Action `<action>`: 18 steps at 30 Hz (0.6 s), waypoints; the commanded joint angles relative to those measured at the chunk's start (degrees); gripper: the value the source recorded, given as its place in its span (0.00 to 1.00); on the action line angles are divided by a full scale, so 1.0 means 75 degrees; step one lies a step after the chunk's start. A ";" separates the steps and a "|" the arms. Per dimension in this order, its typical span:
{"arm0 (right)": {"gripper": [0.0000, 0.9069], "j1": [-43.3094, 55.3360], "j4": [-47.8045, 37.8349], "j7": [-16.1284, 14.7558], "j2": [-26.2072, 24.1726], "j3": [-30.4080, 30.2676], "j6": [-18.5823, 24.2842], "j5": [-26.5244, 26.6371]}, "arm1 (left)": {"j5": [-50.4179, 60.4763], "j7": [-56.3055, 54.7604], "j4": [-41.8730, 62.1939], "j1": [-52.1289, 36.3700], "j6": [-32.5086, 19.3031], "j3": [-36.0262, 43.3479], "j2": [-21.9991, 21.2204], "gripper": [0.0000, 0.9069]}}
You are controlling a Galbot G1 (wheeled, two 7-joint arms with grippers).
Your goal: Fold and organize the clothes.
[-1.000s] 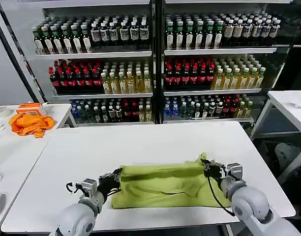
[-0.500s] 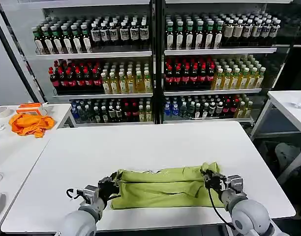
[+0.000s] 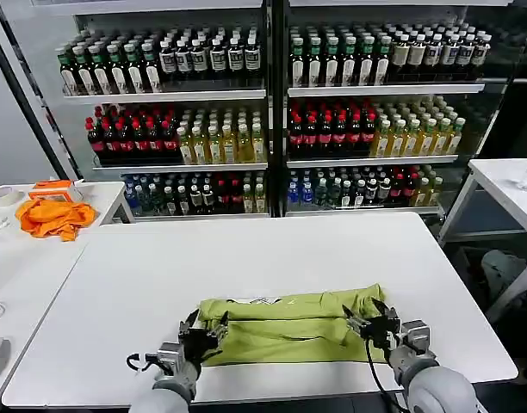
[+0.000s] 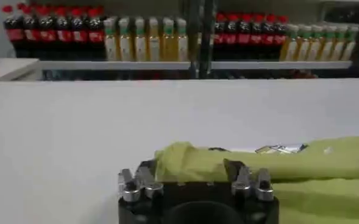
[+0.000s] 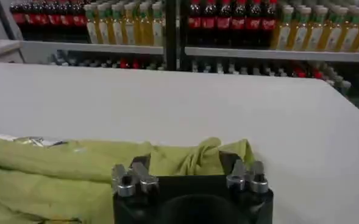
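Where both claws meet it, the T-shirt (image 3: 289, 327) hides its print.

T-shirt (image 3: 289, 327) print mostly folded under, seemingly

Head view: from above and behind the arms, facing forward and down over the white rectangular table (image 3: 246, 258) toward the glass-fronted drinks shelves (image 3: 272, 112).
Left wrist view: low, just behind the left gripper (image 4: 191, 173), level along the tabletop, very near the lime yellow-green cotton T-shirt (image 4: 301, 164).
Right wrist view: low behind the right gripper (image 5: 188, 170), equally near.
Shared: all three take in shirt, table and bottle shelves.
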 commanded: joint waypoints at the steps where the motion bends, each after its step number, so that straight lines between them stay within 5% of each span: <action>1: 1.00 -0.0268 0.0113 -0.0011 0.0039 0.0068 0.0052 -0.0200 | 0.0581 -0.0373 0.0364 0.0184 -0.0285 0.0112 -0.0761 0.92; 2: 1.00 -0.0262 0.0112 -0.0011 0.0038 0.0065 0.0053 -0.0200 | 0.0612 -0.0382 0.0374 0.0198 -0.0325 0.0126 -0.0764 0.68; 3: 1.00 -0.0250 0.0104 -0.0007 0.0037 0.0057 0.0057 -0.0200 | 0.0624 -0.0388 0.0384 0.0215 -0.0362 0.0134 -0.0770 0.24; 4: 1.00 -0.0245 0.0100 -0.0004 0.0041 0.0055 0.0059 -0.0201 | 0.0640 -0.0386 0.0395 0.0235 -0.0391 0.0140 -0.0774 0.07; 18: 1.00 -0.0312 0.0156 0.0011 0.0097 0.0064 0.0070 -0.0240 | 0.0268 -0.0306 0.0383 0.0349 -0.0566 0.0004 -0.0896 0.02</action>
